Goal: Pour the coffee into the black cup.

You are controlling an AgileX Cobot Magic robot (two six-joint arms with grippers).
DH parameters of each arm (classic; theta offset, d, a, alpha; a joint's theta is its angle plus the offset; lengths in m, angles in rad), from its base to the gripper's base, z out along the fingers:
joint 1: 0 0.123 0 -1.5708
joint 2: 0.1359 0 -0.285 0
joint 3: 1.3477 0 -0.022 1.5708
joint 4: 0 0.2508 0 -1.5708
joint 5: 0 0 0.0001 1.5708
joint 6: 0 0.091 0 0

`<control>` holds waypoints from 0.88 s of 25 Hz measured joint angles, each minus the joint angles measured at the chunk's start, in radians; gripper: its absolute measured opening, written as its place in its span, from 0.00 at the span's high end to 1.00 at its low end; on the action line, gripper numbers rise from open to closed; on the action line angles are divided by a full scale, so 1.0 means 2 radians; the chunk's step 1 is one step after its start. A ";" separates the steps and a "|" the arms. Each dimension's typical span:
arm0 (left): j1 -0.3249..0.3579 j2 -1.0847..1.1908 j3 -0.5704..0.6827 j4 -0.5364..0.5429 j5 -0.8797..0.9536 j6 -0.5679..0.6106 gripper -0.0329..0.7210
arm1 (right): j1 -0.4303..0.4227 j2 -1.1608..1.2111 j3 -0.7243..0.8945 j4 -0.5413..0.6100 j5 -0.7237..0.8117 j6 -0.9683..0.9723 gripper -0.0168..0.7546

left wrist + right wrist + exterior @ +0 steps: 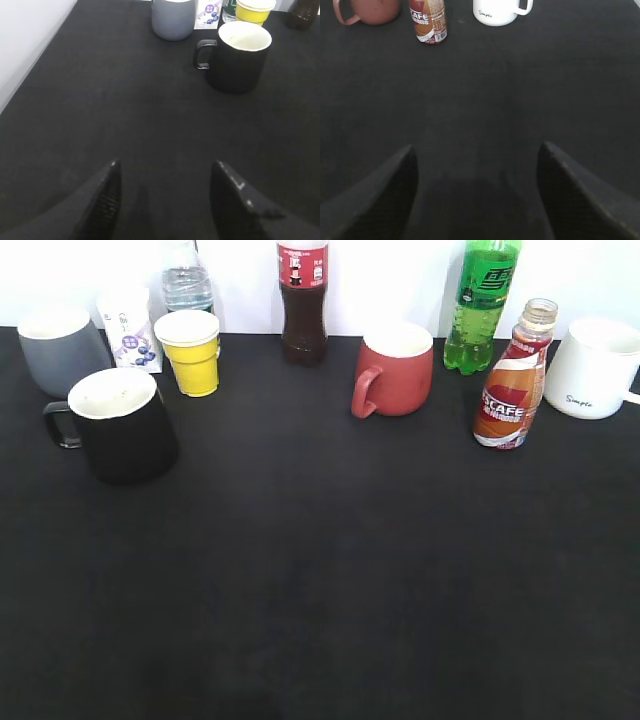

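Exterior: coffee (513,385) upright at right rear of table (320,590), uncapped, between red mug (397,370) and white mug (597,368); black cup (122,423) far left.
Left wrist: left hand (165,186) open, empty, cup ahead.
Right wrist: right hand (477,170) open, empty, coffee ahead-left.

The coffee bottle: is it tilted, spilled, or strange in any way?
The coffee bottle stands upright between the red mug and the white mug, with no spill around it. One thing stands out: its cap is already off.
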 joint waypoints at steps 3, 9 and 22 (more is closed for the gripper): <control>0.000 0.000 0.000 0.000 0.000 0.000 0.38 | 0.000 0.000 0.000 0.000 0.000 0.000 0.23; 0.000 0.000 0.000 0.000 0.000 0.000 0.38 | 0.000 0.000 0.000 0.000 0.000 0.000 0.23; -0.016 0.289 0.002 0.000 -0.486 0.011 0.38 | 0.000 0.000 0.000 0.000 0.000 0.000 0.23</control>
